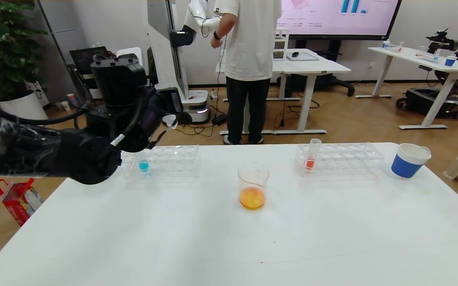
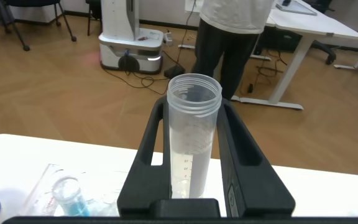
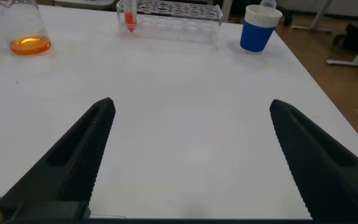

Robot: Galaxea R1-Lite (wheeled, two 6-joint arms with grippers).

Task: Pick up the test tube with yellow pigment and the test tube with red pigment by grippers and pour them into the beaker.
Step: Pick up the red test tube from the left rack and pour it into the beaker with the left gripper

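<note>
My left gripper (image 1: 161,109) is raised over the table's far left, shut on a clear test tube (image 2: 193,143). The tube looks empty; no yellow liquid shows in it. The tube's open mouth sticks out past the fingertips. The beaker (image 1: 253,186) stands mid-table with orange liquid at its bottom; it also shows in the right wrist view (image 3: 27,31). The test tube with red pigment (image 1: 311,155) stands upright in the right rack (image 1: 344,159). My right gripper (image 3: 192,104) is open and empty, low over the table's near right, out of the head view.
A left rack (image 1: 173,159) holds a blue-liquid tube (image 1: 144,165) just below my left gripper. A blue-and-white paper cup (image 1: 408,161) stands at the far right by the table edge. A person stands behind the table.
</note>
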